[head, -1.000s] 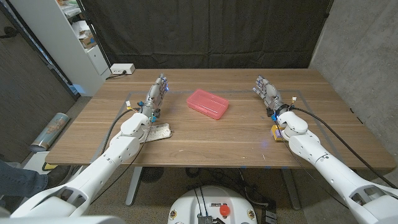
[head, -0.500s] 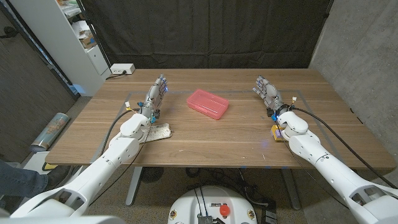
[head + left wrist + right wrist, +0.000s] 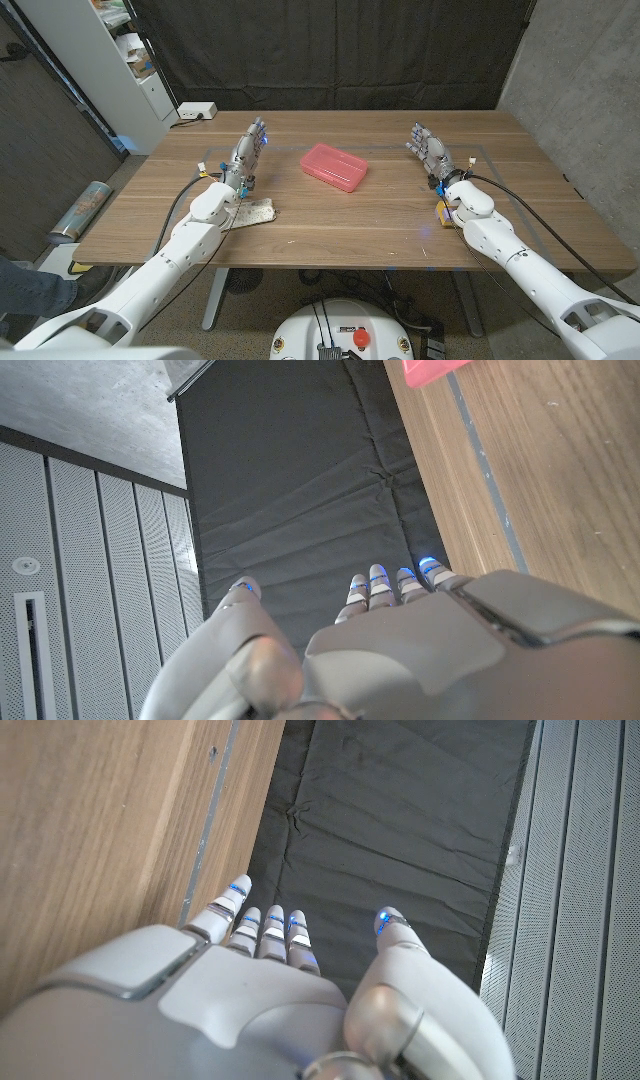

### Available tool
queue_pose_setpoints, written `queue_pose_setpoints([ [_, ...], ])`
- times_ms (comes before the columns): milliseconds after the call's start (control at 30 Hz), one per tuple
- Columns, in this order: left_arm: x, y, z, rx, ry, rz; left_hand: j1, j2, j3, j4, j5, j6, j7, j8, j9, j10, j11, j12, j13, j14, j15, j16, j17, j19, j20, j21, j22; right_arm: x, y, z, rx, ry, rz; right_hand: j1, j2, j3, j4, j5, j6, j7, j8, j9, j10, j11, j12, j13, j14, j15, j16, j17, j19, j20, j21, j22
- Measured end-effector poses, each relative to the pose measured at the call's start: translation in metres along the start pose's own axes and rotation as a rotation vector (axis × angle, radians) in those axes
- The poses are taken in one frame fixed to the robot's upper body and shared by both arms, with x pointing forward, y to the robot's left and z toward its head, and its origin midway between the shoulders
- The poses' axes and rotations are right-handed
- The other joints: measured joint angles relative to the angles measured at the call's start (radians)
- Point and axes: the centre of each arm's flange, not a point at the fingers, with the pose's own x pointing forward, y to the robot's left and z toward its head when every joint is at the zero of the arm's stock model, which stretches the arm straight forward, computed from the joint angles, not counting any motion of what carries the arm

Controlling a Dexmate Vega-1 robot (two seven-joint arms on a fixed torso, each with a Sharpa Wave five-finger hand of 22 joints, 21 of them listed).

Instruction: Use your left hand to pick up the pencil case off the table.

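Two hands stand over the wooden table, neither holding anything. Left hand is on the robot's left side of the table, fingers extended and apart, pointing toward the far edge; the left wrist view shows its fingers spread with nothing between them. Right hand mirrors it on the opposite side, fingers likewise released and empty. Pencil case, pink and rectangular, lies flat on the table between the two hands, nearer the far edge, apart from both. One corner of it appears in the left wrist view. A pale cloth lies under the left forearm.
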Motion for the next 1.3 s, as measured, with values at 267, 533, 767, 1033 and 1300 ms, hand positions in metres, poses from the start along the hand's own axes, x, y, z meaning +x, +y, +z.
queue_pose_setpoints([
  [267,0.000,-0.001,0.009,0.074,-0.017,0.000,0.004,0.004,0.004,-0.004,0.000,0.005,0.003,0.004,0.000,0.000,0.000,0.000,-0.005,0.000,0.000,0.004,0.000,-0.002,0.009,0.000,0.005,-0.003,0.001,0.001,0.000,-0.006,-0.006,0.003,0.003,0.000,0.000,0.000,0.000,0.000,0.000,0.000,0.000,0.000,0.000,0.000,-0.005,0.005,0.000,0.000,0.000,0.000,0.000,0.000],
  [533,0.004,-0.006,0.017,0.124,-0.038,-0.014,0.004,0.004,0.004,-0.004,0.000,0.008,0.000,0.004,0.000,0.006,-0.006,0.004,-0.009,0.004,-0.004,0.004,0.000,0.000,0.011,0.000,0.005,-0.009,-0.003,0.006,-0.010,-0.017,-0.023,0.003,0.003,-0.004,-0.004,0.000,0.003,-0.003,0.000,0.000,0.006,0.006,0.000,0.000,-0.005,0.005,0.000,-0.001,0.000,0.000,0.000,0.000],
  [767,0.006,-0.012,0.026,0.170,-0.062,-0.023,0.006,0.002,0.004,-0.012,0.000,0.013,-0.005,0.004,0.000,0.006,-0.006,0.004,-0.014,0.007,0.000,0.004,0.000,0.004,0.015,-0.007,0.005,-0.013,-0.005,0.010,-0.013,-0.030,-0.041,0.003,0.003,-0.004,-0.004,0.000,0.012,-0.002,0.008,0.000,0.011,0.000,0.000,0.000,-0.002,0.009,0.004,-0.005,0.000,0.000,0.000,0.000],
  [1033,0.008,-0.017,0.035,0.211,-0.080,-0.032,0.013,0.005,0.004,-0.012,0.000,0.018,0.000,0.004,0.000,0.006,-0.006,0.004,-0.014,0.007,0.000,0.004,0.000,0.007,0.018,-0.007,0.005,-0.015,-0.006,0.011,-0.014,-0.043,-0.060,0.003,0.003,-0.004,-0.004,0.000,0.012,-0.002,0.008,0.000,0.011,0.000,0.000,0.000,-0.002,0.009,0.004,-0.005,0.000,0.000,0.000,0.000],
  [1300,0.008,-0.022,0.038,0.233,-0.089,-0.044,0.017,0.009,0.008,-0.017,0.000,0.018,0.000,0.004,0.000,0.006,-0.006,0.004,-0.019,0.011,-0.004,0.004,0.000,0.007,0.018,-0.007,0.005,-0.017,-0.007,0.012,-0.011,-0.053,-0.071,0.003,0.003,-0.004,-0.004,0.000,0.012,-0.002,0.008,0.000,0.011,0.000,0.000,0.000,-0.002,0.009,0.004,-0.005,0.000,0.000,0.000,0.000],
])
